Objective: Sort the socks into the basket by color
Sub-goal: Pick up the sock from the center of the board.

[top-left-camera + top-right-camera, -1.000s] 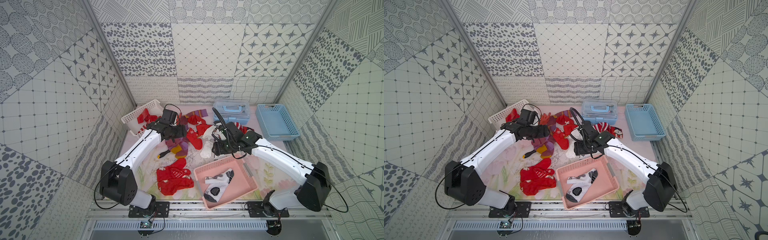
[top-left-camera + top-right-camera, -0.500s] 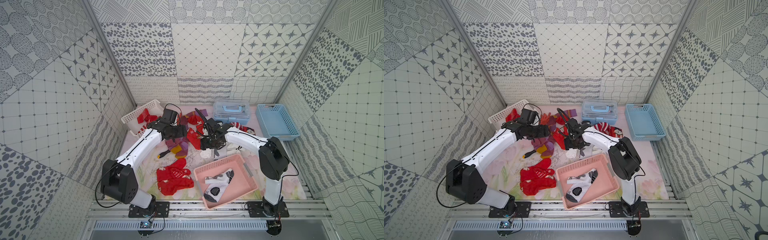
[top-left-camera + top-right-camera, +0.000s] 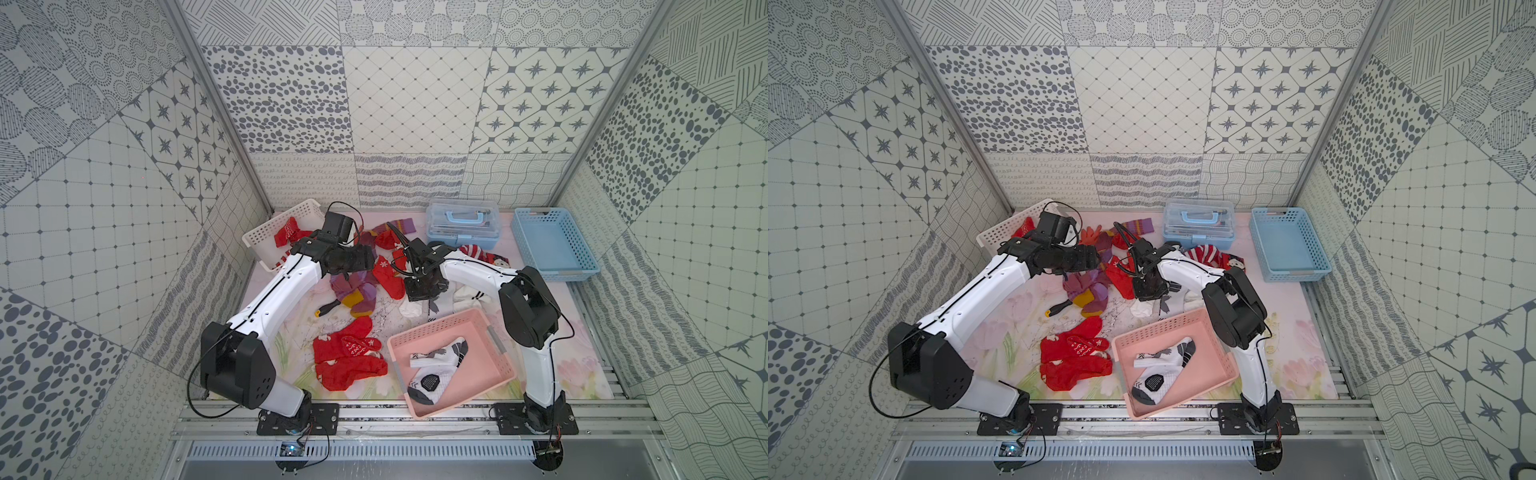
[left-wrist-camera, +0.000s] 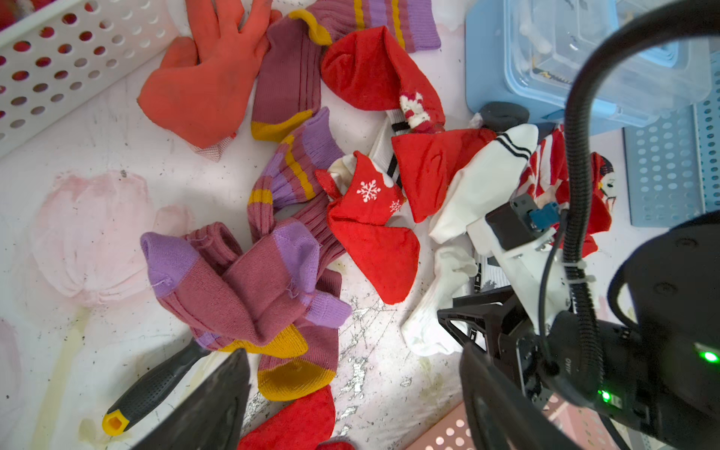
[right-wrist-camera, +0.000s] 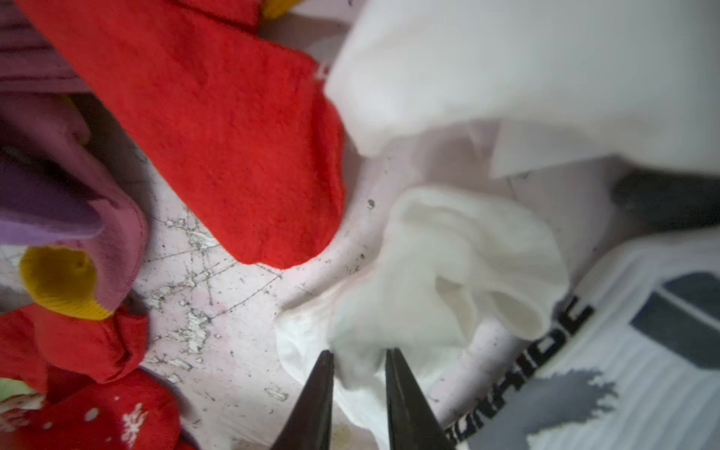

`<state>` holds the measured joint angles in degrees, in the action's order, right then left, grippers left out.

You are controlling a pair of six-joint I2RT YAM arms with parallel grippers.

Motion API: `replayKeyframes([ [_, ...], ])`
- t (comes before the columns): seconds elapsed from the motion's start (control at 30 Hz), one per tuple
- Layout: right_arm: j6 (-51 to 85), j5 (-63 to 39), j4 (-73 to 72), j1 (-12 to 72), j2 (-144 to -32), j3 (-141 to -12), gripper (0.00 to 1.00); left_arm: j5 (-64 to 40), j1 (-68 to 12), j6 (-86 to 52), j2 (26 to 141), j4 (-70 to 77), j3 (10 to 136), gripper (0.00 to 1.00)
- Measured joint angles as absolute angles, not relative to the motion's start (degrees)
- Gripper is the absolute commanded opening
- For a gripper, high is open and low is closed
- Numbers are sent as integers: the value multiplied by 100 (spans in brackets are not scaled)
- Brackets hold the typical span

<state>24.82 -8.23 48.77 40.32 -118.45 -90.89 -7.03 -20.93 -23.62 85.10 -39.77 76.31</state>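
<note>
Two white socks (image 3: 436, 365) lie in the pink basket (image 3: 494, 353) at the surface's near edge; red ones fill the white basket (image 3: 266, 237). The right tool (image 5: 358, 362) pinches a white sock (image 5: 428, 272) mid-surface; left tool (image 4: 350, 389) gapes wide. Most socks remain unsorted.

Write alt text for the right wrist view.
The right gripper pinches a crumpled white sock, its two dark fingertips close together on the fabric. A red sock and a purple sock with a yellow toe lie beside it on the scuffed table.

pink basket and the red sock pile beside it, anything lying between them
Nothing: in both top views the pink basket and red sock pile nearly touch.
</note>
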Motion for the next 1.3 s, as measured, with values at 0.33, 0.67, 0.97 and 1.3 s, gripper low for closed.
replayKeyframes([
  [0.33, 2432, -843, 4906, 4014, -11572, -8956, 0, -823, -2099, -2344, 8213, -4005, 7321, 84],
  [0.67, 2206, -923, 4934, 3977, -10586, -9021, 0, -816, -2265, -2436, 7970, -3933, 7124, 84],
  [0.97, 2233, -906, 5557, 4158, -9515, -9026, 0, -1052, -2381, -2473, 8368, -3586, 7157, 84],
  [1.3, 2921, -954, 6377, 4971, -7769, -7804, 0, -1406, -2486, -2399, 8724, -3350, 7238, 82],
])
